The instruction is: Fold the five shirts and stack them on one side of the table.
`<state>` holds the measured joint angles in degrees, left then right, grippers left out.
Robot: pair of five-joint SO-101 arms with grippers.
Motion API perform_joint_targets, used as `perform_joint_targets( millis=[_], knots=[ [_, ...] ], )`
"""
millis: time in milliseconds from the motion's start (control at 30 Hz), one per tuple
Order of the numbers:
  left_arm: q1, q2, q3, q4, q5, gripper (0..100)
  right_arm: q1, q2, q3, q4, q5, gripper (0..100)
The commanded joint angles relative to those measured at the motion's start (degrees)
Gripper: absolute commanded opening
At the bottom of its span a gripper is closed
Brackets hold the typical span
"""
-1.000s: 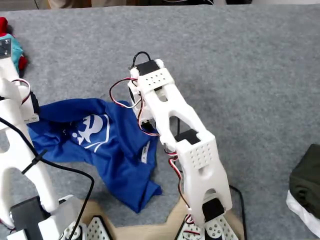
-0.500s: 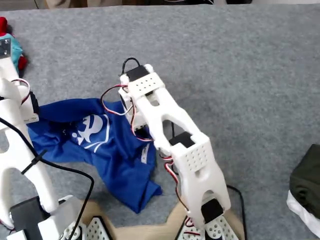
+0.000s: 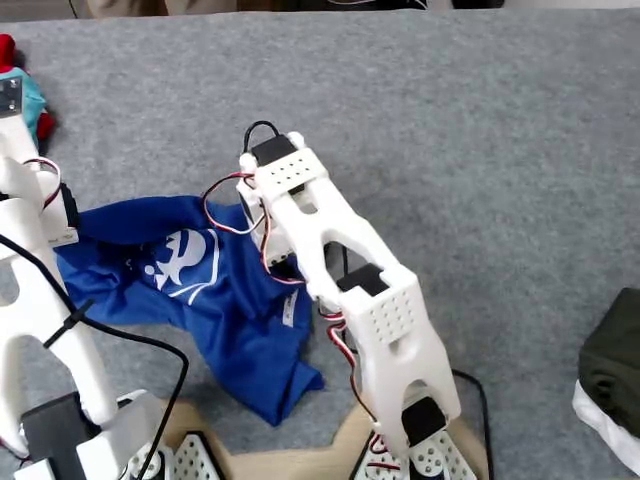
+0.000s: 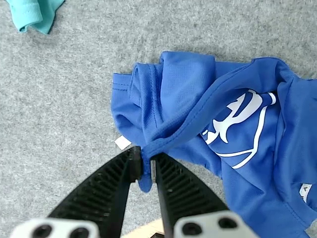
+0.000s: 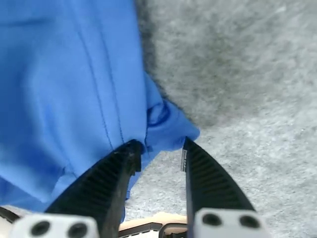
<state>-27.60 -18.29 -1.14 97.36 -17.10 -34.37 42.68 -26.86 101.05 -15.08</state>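
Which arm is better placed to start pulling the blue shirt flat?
Left, probably: the left gripper is shut on the shirt at its edge, while the right gripper only straddles another edge, open.

On the table (image 3: 480, 150), near left: shirt (image 3: 210, 290), left gripper (image 4: 142, 166) at its left edge, right gripper (image 5: 158, 153) at its right edge. Near right: pile of clothes (image 3: 612, 360).

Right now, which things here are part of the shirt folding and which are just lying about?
Job: blue shirt, left gripper shut on it, right gripper open at its edge; teal cloth; red cloth; dark cloth on white cloth, likely shirts.
Lying about: grey mat; black cable.
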Motion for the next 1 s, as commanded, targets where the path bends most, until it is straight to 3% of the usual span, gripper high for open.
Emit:
perform_joint_targets(
  millis=[0, 267, 500, 633, 733, 967],
  knots=[
    [-0.53, -0.40, 0.00, -0.35, 0.62, 2, -2.42, -0.31, 0.22, 0.97, -0.18, 9.9],
    [-0.53, -0.40, 0.00, -0.35, 0.62, 2, -3.91, -0.57, 0.13, 0.88, -0.44, 0.3],
    [-0.53, -0.40, 0.00, -0.35, 0.62, 2, -0.48, -0.75, -1.98, 1.05, -0.35, 0.5],
    [-0.53, -0.40, 0.00, -0.35, 0.53, 2, 2.51, -0.75, -2.95, 1.05, -0.18, 1.9],
    [-0.53, -0.40, 0.00, -0.35, 0.53, 2, 4.18, -0.75, -3.12, 1.14, 0.00, 8.3],
    [-0.44, -0.40, 0.00, -0.35, 0.44, 2, 2.51, -8.04, -2.59, 1.32, 2.02, 12.2]
  ],
)
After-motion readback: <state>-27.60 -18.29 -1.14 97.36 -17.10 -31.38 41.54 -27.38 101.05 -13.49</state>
